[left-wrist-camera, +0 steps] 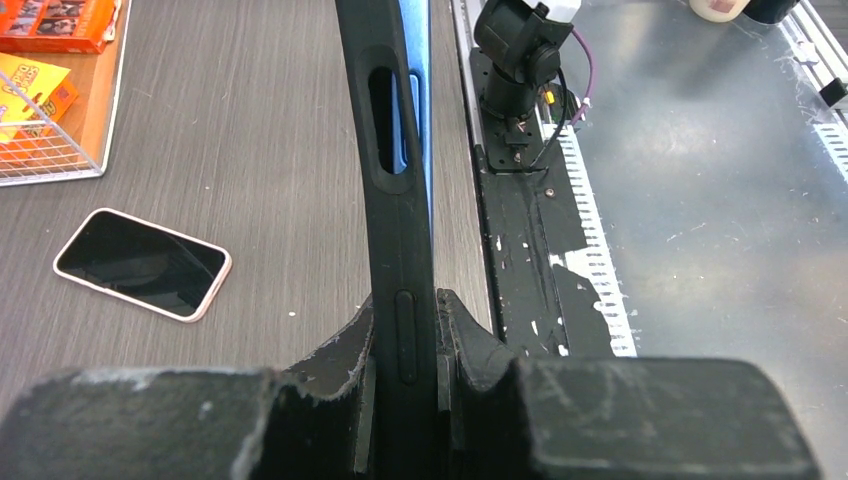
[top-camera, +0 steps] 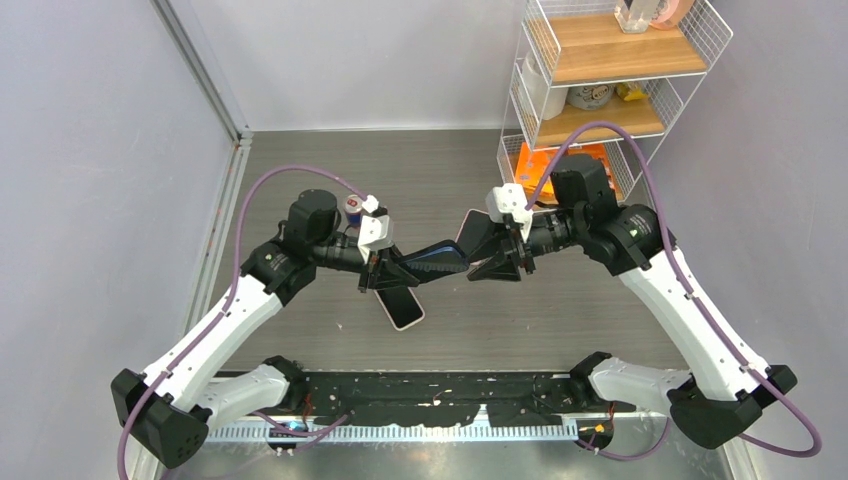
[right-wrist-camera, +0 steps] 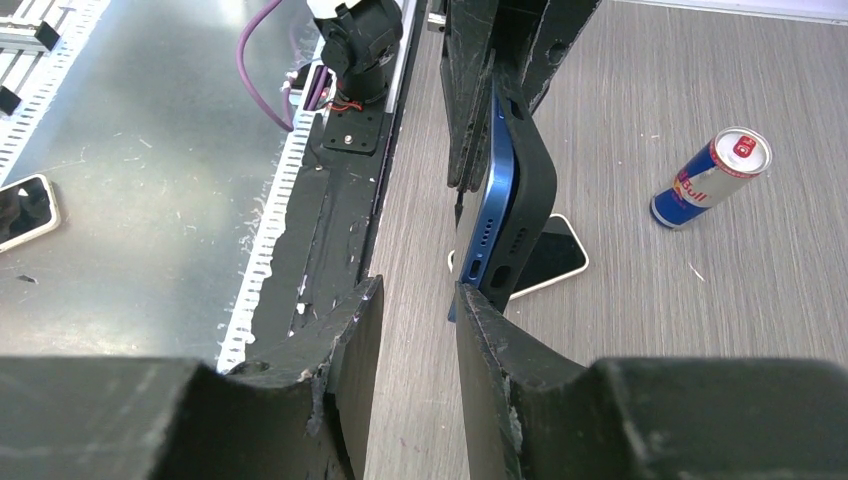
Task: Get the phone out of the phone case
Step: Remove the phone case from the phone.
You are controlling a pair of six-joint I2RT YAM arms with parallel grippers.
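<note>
**Left claw.** The left claw (left-wrist-camera: 407, 305) is gripping the phone case (left-wrist-camera: 395, 230), both fingers (left-wrist-camera: 345, 355) pressing flat against its long sides at the end nearest the wrist. The black case is standing on edge and running straight out ahead of the claw, off the table (left-wrist-camera: 250, 150).

**Phone.** The blue phone (left-wrist-camera: 418, 90) is sitting in the case. Its edge is showing through the side slot and along the far part of the case, on the side facing the arm bases.

**Right claw.** The right claw (right-wrist-camera: 418, 290) is facing the left one, its fingers (right-wrist-camera: 350, 340) standing apart with nothing between them. The free end of the cased phone is lying just ahead of one fingertip. Whether it is touching that fingertip cannot be told. From the right wrist camera the blue edge is showing beside the black rim, and the ports on the bottom end are facing the claw.

**Surroundings.**
- A second phone (left-wrist-camera: 142, 263), pale-rimmed with a dark screen, is lying flat on the table below the held case and between the two claws.
- A drinks can (right-wrist-camera: 712, 178) is standing upright well beyond the right claw, on the table behind the left wrist.
- A wire basket (left-wrist-camera: 50, 160) holding orange boxes (left-wrist-camera: 60, 25) is standing far ahead of the left claw.
</note>
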